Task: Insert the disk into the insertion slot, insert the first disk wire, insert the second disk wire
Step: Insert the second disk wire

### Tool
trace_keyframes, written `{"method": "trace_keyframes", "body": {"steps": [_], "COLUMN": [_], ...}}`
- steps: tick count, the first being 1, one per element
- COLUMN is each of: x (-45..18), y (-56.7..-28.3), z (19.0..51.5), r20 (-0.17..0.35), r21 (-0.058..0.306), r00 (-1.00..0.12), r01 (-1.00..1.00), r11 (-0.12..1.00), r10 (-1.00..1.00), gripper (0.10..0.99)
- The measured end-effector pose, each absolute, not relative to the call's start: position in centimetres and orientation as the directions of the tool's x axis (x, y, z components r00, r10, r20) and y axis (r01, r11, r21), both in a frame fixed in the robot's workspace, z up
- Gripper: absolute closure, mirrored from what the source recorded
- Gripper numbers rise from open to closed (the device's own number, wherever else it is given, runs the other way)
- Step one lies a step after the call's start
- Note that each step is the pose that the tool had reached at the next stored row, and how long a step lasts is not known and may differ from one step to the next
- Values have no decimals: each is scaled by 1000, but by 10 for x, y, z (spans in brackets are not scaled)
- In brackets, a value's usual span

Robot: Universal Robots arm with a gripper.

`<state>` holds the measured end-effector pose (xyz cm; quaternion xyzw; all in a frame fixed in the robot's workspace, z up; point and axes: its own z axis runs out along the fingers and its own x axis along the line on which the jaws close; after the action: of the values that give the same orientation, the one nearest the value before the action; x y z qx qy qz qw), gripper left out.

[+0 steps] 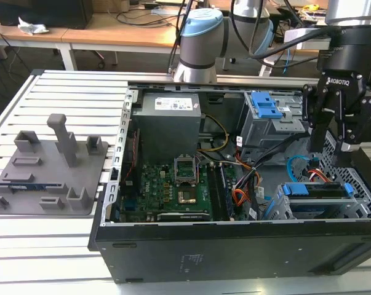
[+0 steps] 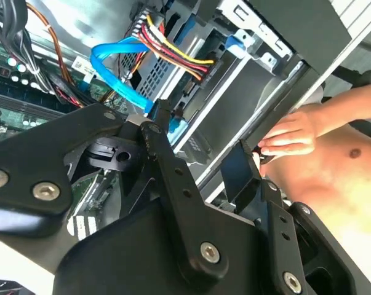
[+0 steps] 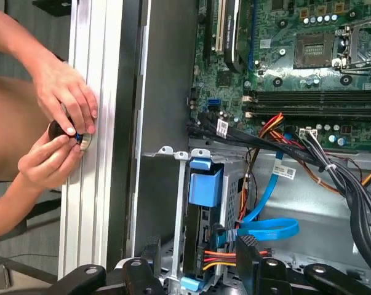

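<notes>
Slatted aluminium table [image 1: 62,86] carries an open black computer case [image 1: 234,258]. A grey fixture plate [image 1: 50,178] lies on the slats toward the exterior view's left, and wooden desks [image 1: 111,27] stand behind. Inside the case I see the green motherboard [image 1: 173,184], a grey power supply [image 1: 167,129] and a taller cage with a blue latch [image 1: 265,107].

In the first wrist view, one hand [image 3: 65,92] and the other hand [image 3: 47,163] of a person pinch a small dark round part [image 3: 56,130] against the table's edge rail.

My pincer [image 1: 330,144] hangs over the case's corner at the exterior view's right. Its fingers are spread apart and hold nothing. Both wrist views show them wide apart [image 3: 199,246] [image 2: 202,132].

The disk [image 1: 314,190] sits below me in its blue caddy, inside the insertion slot [image 1: 362,195]. In the first wrist view its edge [image 3: 203,227] lies in line with the gap between my fingers, and I am not touching it.

The first disk wire [image 3: 225,255], red, orange and black, runs up to the disk's rear end. The second disk wire [image 3: 265,227] curves in a light-blue loop just beside it and ends at that same rear end. The second wrist view shows both at the drive's back, the coloured bundle [image 2: 173,52] beside the blue cable [image 2: 120,61].
</notes>
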<state>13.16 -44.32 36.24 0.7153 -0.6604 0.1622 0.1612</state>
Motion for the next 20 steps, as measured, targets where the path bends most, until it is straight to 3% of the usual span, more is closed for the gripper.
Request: {"method": "trace_keyframes", "body": {"steps": [5,7,17,18,19,20], "x": [127,127,122,122,122,122], "y": [-443,-443,-439,-438,-438,-437], "z": [359,358,351,350,350,350], "r20": [445,445,446,446,446,446], "r21": [23,25,25,24,24,24], "r00": [97,107,145,146,147,147], "r01": [-995,-994,-988,-988,-988,-988], "r11": [-97,-108,-149,-151,-153,-153], "r10": [-890,-889,-883,-883,-883,-883], "gripper": [498,639,639,651,725,725]}}
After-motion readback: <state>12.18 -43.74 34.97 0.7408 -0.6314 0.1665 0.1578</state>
